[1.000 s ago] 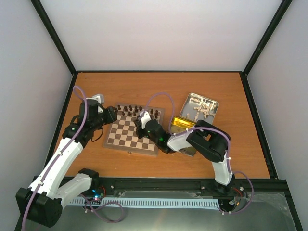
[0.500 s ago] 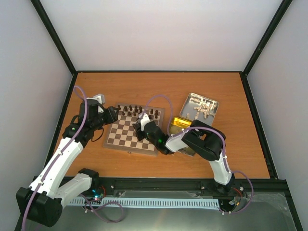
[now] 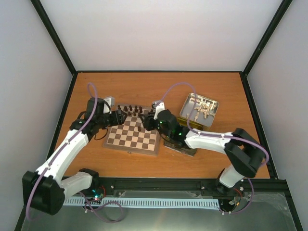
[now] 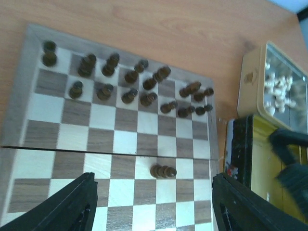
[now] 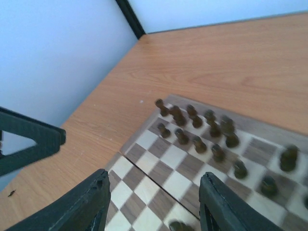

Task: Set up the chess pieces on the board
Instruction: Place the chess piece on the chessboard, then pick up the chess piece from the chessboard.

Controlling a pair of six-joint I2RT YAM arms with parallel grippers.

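The board (image 3: 126, 140) lies at the table's centre-left. Dark chess pieces (image 3: 131, 110) fill its two far rows, seen again in the left wrist view (image 4: 139, 84) and the right wrist view (image 5: 202, 127). One dark piece (image 4: 163, 171) stands alone near the middle of the board, slightly to the right. My left gripper (image 3: 117, 117) hovers open over the board's left side, with that lone piece between its spread fingers (image 4: 82, 202) but well clear of both. My right gripper (image 3: 148, 120) is open and empty above the board's right part (image 5: 153, 192).
An open metal tin (image 3: 188, 103) holding cream-white pieces (image 4: 279, 89) sits right of the board. Its gold-lined lid (image 3: 180, 126) lies just beside the board's right edge, under my right arm. Black frame rails border the table.
My right gripper has opened, leaving a dark piece standing alone on the board, and its arm has swung out to the right. My left gripper has shifted right over the board and opened wider.
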